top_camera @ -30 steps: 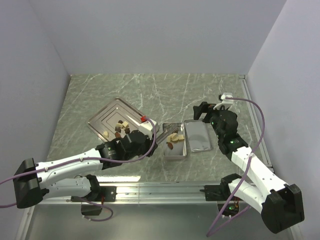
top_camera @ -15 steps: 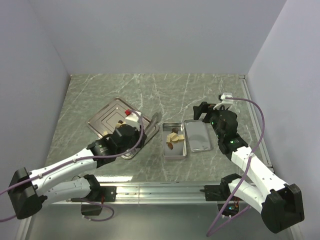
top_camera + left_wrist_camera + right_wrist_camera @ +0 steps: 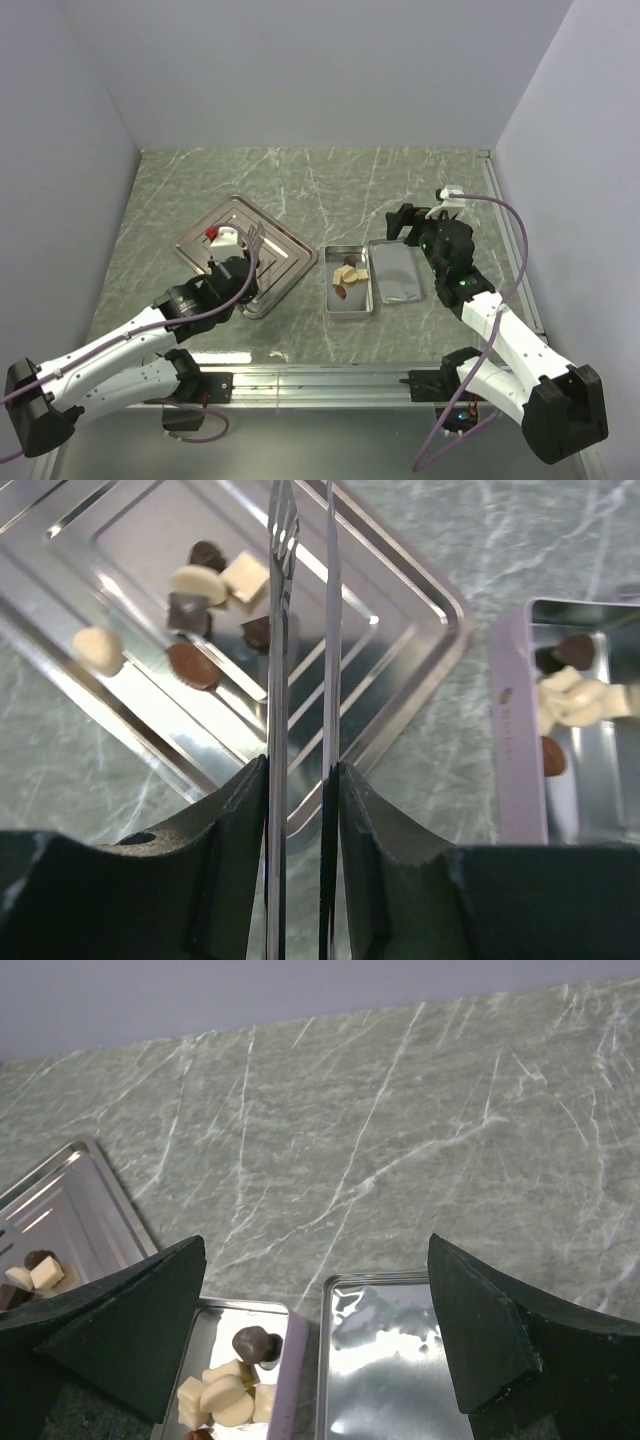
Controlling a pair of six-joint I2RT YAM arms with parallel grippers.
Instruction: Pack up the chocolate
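Several dark and cream chocolate lumps (image 3: 205, 585) lie in the ridged steel tray (image 3: 400, 590); in the top view my left arm hides them. More chocolates (image 3: 348, 273) lie in the open silver tin (image 3: 351, 306), which also shows in the left wrist view (image 3: 515, 730) and the right wrist view (image 3: 290, 1350). My left gripper (image 3: 302, 770) is shut on metal tongs (image 3: 300, 630). The tong tips stand slightly apart and empty over the tray, beside the lumps. My right gripper (image 3: 316, 1245) is open and empty above the tin and its lid (image 3: 400, 1360).
The tray (image 3: 290, 255) sits left of centre on the marble table, with the tin and the upturned lid (image 3: 396, 272) side by side to its right. Grey walls close in the left, back and right sides.
My left gripper has swung left with the tongs, from beside the tin to over the tray. The right arm has not moved.
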